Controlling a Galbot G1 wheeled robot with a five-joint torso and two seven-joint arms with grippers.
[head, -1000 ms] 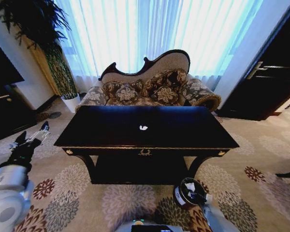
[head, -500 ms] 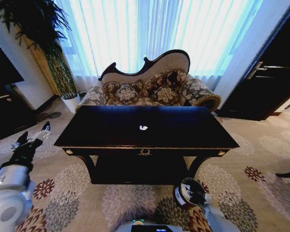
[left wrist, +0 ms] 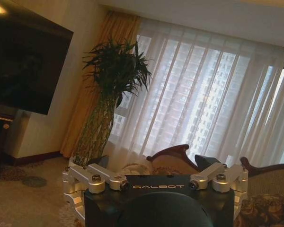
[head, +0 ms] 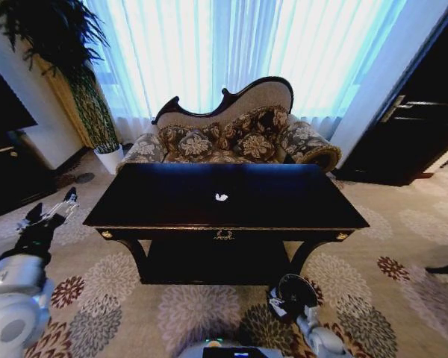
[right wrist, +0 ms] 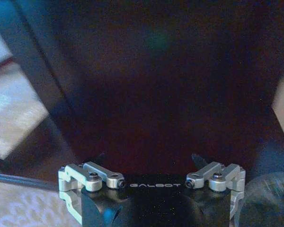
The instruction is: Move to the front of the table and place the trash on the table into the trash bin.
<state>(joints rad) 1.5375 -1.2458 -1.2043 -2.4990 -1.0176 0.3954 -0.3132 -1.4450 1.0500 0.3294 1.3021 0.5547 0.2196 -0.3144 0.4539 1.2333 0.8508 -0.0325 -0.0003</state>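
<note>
Robot facing large dark glossy wooden table (head: pixel 284 205); one small white paper wad (head: pixel 221 198) lying mid-top, unbinned. Right gripper (head: pixel 278 307), spread empty, hanging beside round dark bin (head: pixel 297 289). Left gripper (head: pixel 51 211) idling open

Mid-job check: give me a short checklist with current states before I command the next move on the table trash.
1. Robot faces the table front: ok.
2. Trash left on top: not ok, one white paper wad near the centre.
3. Trash bin upright on the carpet by the table's right leg: ok.
4. Right gripper empty: ok; it hangs beside the bin.
5. Left gripper free: ok, open, off the table's left end.
</note>
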